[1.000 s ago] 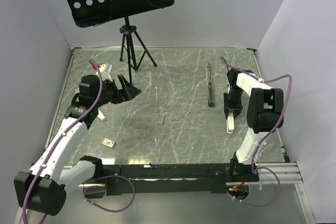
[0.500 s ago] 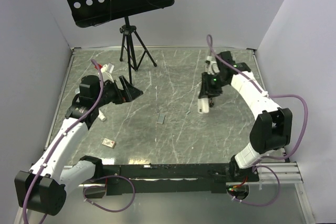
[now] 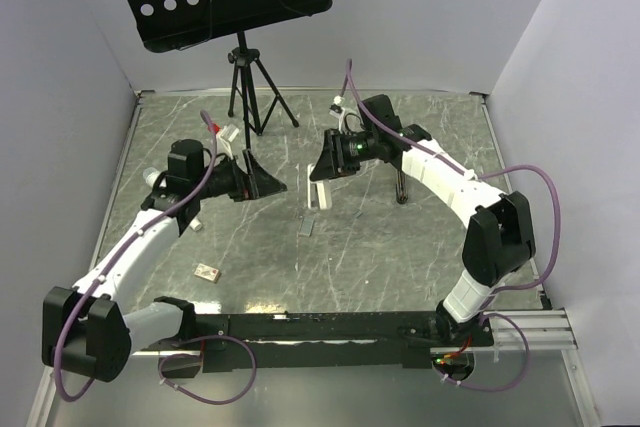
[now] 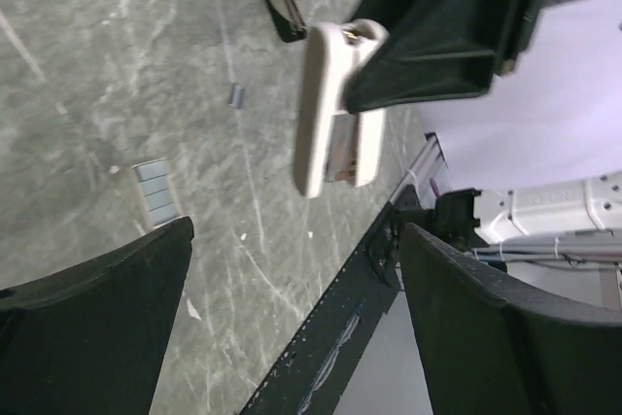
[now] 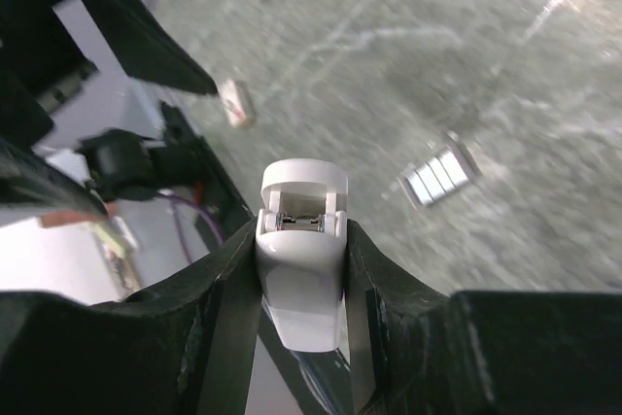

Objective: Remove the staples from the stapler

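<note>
My right gripper (image 3: 326, 173) is shut on the pale stapler (image 3: 320, 193) and holds it above the table's middle, hanging down. The wrist view shows the stapler (image 5: 301, 264) clamped between both fingers, hinge end outward. Open and empty, my left gripper (image 3: 268, 185) points at the stapler from the left, a short gap away; in its own view the stapler (image 4: 328, 114) hangs ahead of its spread jaws (image 4: 296, 337). A grey strip of staples (image 3: 306, 227) lies on the table below, also seen as staples (image 4: 155, 191) and staples (image 5: 439, 175). A thin dark metal bar (image 3: 400, 173) lies to the right.
A black tripod stand (image 3: 250, 82) with a perforated tray stands at the back. A short white cylinder (image 3: 193, 219) and a small tan block (image 3: 207, 271) lie at the left. A tiny staple piece (image 4: 234, 94) lies near the strip.
My right arm swung from the right side to the table's middle, carrying the stapler. My left gripper moved right toward it and its jaws narrowed slightly.
</note>
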Available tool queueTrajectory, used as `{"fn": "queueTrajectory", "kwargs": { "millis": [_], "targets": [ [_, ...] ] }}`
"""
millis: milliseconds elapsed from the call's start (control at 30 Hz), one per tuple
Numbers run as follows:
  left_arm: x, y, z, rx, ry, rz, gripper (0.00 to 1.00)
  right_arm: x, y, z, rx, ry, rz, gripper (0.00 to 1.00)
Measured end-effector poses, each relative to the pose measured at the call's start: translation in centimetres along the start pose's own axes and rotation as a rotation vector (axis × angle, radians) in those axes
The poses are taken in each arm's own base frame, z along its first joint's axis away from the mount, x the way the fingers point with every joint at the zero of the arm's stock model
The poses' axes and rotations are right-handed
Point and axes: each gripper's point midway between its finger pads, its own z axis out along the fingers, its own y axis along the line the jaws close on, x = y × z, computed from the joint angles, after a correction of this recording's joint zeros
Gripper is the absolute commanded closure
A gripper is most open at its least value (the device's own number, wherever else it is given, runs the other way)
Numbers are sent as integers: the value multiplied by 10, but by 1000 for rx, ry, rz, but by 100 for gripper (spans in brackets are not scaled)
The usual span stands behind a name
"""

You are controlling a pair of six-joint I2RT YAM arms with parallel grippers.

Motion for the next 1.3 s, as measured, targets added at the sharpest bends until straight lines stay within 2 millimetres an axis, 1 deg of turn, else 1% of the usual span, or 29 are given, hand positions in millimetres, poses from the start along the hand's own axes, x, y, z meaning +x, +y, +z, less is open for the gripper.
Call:
{"fn": "queueTrajectory", "kwargs": {
  "millis": [67, 100, 167, 200, 300, 367, 433, 500, 567, 733, 767, 900, 1067, 1167, 1300],
  "targets": [
    [2, -6, 2, 22, 7, 15, 13, -3, 4, 2, -25, -13, 23, 100],
    [4, -7, 4, 26, 16, 16, 17, -5, 6, 3, -34, -21, 28, 100],
    [6, -8, 9, 29, 33, 13, 22, -10, 12, 5, -51, -39, 39, 100],
    [7, -8, 12, 27, 41, 10, 25, -12, 15, 6, -59, -47, 41, 100],
    [6, -2, 25, -7, 73, -3, 31, -17, 24, 9, -84, -69, 46, 100],
    [2, 0, 32, -29, 82, 2, 32, -18, 29, 12, -93, -75, 50, 100],
    [-2, 1, 37, -52, 83, 14, 36, -18, 32, 14, -97, -75, 52, 100],
    [-6, 1, 39, -77, 75, 37, 40, -17, 35, 16, -94, -75, 56, 100],
    [-11, 1, 41, -101, 62, 68, 41, -16, 37, 20, -84, -81, 55, 100],
    [-12, 9, 41, -147, 55, 106, 46, -19, 35, 25, -44, -105, 65, 100],
    [-13, 10, 41, -152, 51, 112, 48, -19, 34, 25, -37, -107, 67, 100],
    [-16, 16, 40, -189, 34, 134, 50, -20, 33, 27, -15, -116, 75, 100],
    [-17, 14, 36, -197, 25, 158, 51, -20, 37, 28, -7, -120, 86, 100],
    [-17, 13, 35, -196, 23, 166, 51, -25, 41, 28, -10, -129, 83, 100],
    [-18, 15, 35, -206, 21, 169, 51, -27, 41, 30, -1, -136, 97, 100]
  ]
}}
